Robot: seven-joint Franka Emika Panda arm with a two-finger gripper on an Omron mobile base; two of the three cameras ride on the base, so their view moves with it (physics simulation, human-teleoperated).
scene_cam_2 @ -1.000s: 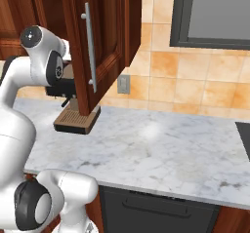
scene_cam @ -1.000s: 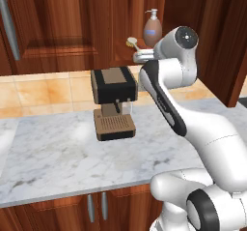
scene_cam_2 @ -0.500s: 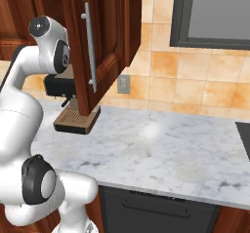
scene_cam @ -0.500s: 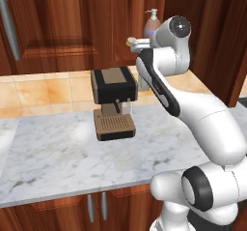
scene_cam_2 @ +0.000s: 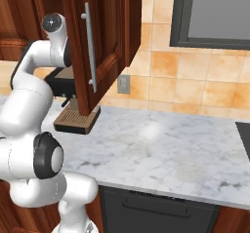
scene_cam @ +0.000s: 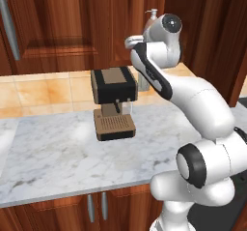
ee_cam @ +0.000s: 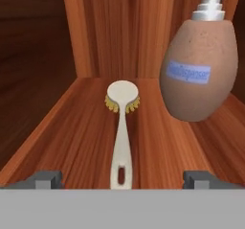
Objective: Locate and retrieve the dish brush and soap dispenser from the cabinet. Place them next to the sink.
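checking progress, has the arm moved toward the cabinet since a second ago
Yes: in the left base view its wrist has swung left across the soap dispenser, judged against the coffee machine.

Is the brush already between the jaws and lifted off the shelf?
No. In the hand view the dish brush lies flat on the cabinet shelf board beside the soap dispenser, with the open gripper short of it.

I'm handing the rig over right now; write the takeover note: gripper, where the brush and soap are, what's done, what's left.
Gripper: open and empty, fingertips either side of the brush handle's near end, inside the dark reddish-brown wall cabinet.
Small dish brush with whitish handle and tan bristle head: lying flat on the shelf board, head pointing away from the hand.
Rounded brownish-mauve soap dispenser with blue label and white pump: upright on the same shelf, beside the brush, apart from it.
Done: cabinet open, both items found.
Left: grasp the brush, then the dispenser; set both by the sink.
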